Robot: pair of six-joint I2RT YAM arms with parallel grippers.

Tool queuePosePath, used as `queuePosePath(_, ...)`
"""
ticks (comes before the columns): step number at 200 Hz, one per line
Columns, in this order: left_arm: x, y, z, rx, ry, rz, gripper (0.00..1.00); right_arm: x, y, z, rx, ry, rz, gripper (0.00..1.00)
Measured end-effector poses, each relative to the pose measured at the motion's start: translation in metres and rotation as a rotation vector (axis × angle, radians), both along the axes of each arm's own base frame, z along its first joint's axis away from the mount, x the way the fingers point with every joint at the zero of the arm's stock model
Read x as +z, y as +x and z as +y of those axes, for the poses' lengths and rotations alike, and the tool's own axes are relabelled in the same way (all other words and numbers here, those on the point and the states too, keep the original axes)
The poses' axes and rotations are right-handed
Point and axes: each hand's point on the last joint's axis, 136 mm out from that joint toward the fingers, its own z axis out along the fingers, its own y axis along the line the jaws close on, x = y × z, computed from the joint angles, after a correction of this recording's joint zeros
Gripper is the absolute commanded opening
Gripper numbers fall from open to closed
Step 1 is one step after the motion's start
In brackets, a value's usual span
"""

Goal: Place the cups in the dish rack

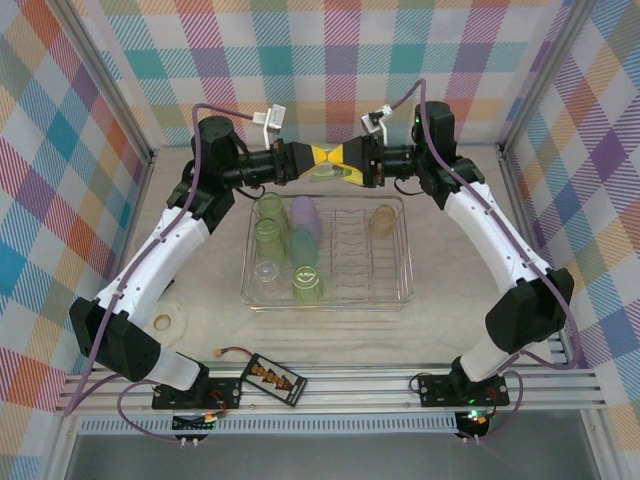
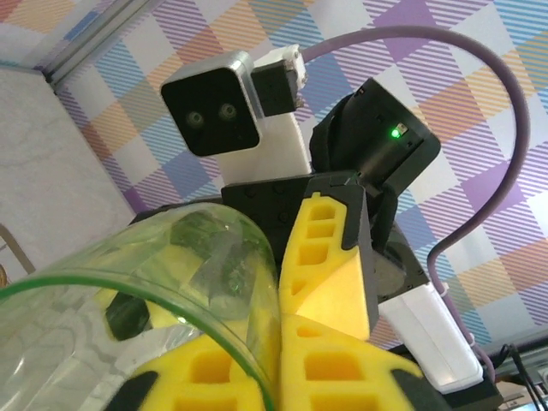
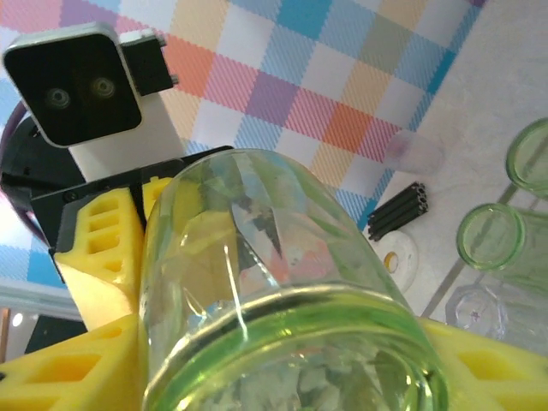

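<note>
aloft over the dish rack's (image 1: 408, 250) far edge: green cup (image 1: 326, 172), likely light, thin-walled and slippery, best gripped across its body. right gripper (image 1: 350, 160) clasps its sides; left gripper (image 1: 318, 157) sits narrow at the rim, hold unclear.

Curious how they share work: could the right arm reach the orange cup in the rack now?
Probably within reach: the orange cup stands alone in the dish rack, near the right gripper, nothing over it. But that gripper's fingers flank a light green cup, so not freely.
</note>
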Motion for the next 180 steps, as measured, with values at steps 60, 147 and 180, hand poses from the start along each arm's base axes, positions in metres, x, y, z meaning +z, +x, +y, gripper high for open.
queuePosePath(60,-0.045,0.005,0.01,0.079,0.174,0.09,1.0,-0.035,0.017,-0.029,-0.221,-0.227,0.003,0.51)
queuePosePath(147,-0.121,0.007,0.153,0.687,0.874,0.048,1.0,-0.103,0.001,-0.096,-0.334,-0.73,-0.052,0.48)
queuePosePath(180,-0.14,-0.025,0.228,0.898,1.062,0.079,1.0,-0.132,-0.013,-0.116,-0.289,-0.909,-0.068,0.48)
